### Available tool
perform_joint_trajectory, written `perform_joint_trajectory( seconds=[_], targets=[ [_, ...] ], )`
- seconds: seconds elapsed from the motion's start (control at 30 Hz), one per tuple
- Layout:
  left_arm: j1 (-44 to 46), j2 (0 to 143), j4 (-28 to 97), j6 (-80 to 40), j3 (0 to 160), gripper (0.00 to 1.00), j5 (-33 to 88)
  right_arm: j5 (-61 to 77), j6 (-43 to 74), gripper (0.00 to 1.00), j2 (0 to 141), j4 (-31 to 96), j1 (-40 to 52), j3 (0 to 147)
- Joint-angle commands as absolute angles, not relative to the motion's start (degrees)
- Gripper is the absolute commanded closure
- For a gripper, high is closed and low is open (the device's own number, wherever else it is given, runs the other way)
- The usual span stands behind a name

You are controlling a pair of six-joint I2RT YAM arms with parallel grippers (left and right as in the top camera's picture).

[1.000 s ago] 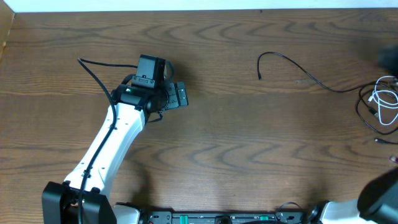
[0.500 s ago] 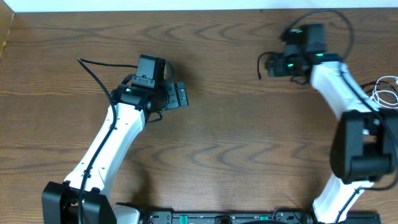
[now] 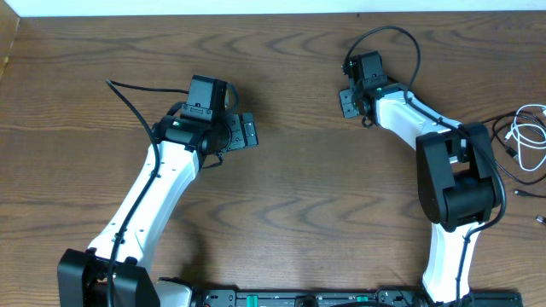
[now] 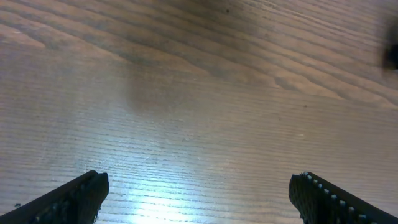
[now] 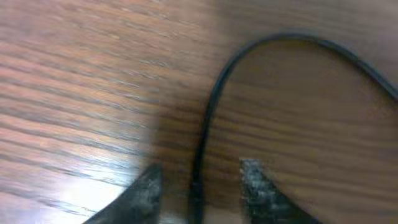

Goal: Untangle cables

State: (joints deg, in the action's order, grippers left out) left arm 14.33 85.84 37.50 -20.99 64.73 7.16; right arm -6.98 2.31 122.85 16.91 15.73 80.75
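Your left gripper (image 4: 196, 183) stands wide over the table (image 3: 299, 205); the right gripper (image 5: 200, 169) narrowly straddles the blurred black cable (image 5: 214, 93) without clamping it; the white cable (image 3: 529, 128) is cut by the right edge.

Table (image 3: 290, 196): a dark brown wood-grain top that fills almost the whole overhead view, its long wavy grain bands running from left to right. A narrow white strip (image 3: 256, 7) borders the far edge, and a lighter wooden piece (image 3: 5, 43) cuts in at the far left corner. In both wrist views the same grain appears close up, with a pale patch of glare toward the lower left.
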Motion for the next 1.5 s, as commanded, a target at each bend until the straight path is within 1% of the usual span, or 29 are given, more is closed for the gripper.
perform_joint_trajectory(
  seconds=[0.0,0.03,0.17,0.27,0.4,0.47,0.53,0.57,0.6,0.63,0.67,0.7,0.8,0.87,0.9,1.03,1.13,1.23,1.33,1.47],
  targets=[
    [14.04,85.73,37.71,-21.12,64.71,0.02,6.81,-8.43,5.54,0.96,124.51,17.78,15.86,80.55],
    [14.04,85.73,37.71,-21.12,64.71,0.02,6.81,-8.45,5.56,0.99,124.38,18.06,15.86,80.55],
    [14.04,85.73,37.76,-21.12,64.71,0.02,6.81,-8.47,8.38,0.99,121.89,19.99,14.94,80.58],
    [14.04,85.73,37.76,-21.12,64.71,0.02,6.81,-8.99,9.19,0.99,116.22,20.62,11.64,80.58],
    [14.04,85.73,37.74,-21.12,64.71,0.02,6.81,-14.22,9.15,0.99,107.09,23.07,3.84,80.58],
    [14.04,85.73,37.69,-21.12,64.71,0.02,6.81,-17.52,9.17,0.99,103.02,25.34,-1.98,80.58],
    [14.04,85.73,37.67,-21.12,64.71,0.02,6.81,-16.6,9.21,0.99,100.66,27.73,-7.73,80.58],
    [14.04,85.73,37.67,-21.12,64.71,0.02,6.81,-12.84,9.19,0.96,100.01,29.21,-10.81,80.58],
    [14.04,85.73,37.65,-21.12,64.71,0.02,6.81,-8.45,9.17,0.74,99.9,30.28,-12.53,80.58],
    [14.04,85.73,37.45,-21.12,64.71,0.02,6.81,-3.27,9.17,0.35,99.88,31.79,-14.13,80.58],
    [14.04,85.73,37.21,-21.12,64.71,0.02,6.81,3.42,9.17,0.11,99.98,34.0,-15.75,80.55],
    [14.04,85.73,37.04,-21.12,64.71,0.02,6.81,6.28,9.15,0.01,100.03,34.96,-16.27,80.55],
    [14.04,85.73,36.62,-21.1,64.71,0.02,6.79,18.04,8.1,0.01,100.07,36.73,-16.45,80.55],
    [14.02,85.73,36.6,-21.06,64.73,0.02,6.24,24.75,4.64,0.01,100.07,36.67,-14.72,80.55],
    [13.74,85.71,36.64,-20.36,64.73,0.02,4.32,26.0,3.36,0.01,100.07,37.06,-13.41,80.55],
    [10.94,85.67,36.12,-19.14,64.9,0.02,0.73,23.64,-3.4,0.01,100.09,40.49,-7.01,80.53],
    [6.83,85.67,36.49,-19.18,65.32,0.02,0.82,10.85,-3.95,0.01,100.2,43.53,-0.62,80.51],
    [4.84,85.67,41.63,-19.18,65.34,0.02,0.82,1.83,-3.92,0.01,100.29,48.97,3.81,80.51],
    [4.03,85.67,51.72,-19.16,65.34,0.02,0.8,3.81,-3.38,0.01,100.29,53.56,4.1,80.51],
    [4.03,85.67,64.16,-19.2,65.32,0.02,0.84,9.87,-3.29,0.01,100.27,58.41,1.39,79.79]
  ],
)
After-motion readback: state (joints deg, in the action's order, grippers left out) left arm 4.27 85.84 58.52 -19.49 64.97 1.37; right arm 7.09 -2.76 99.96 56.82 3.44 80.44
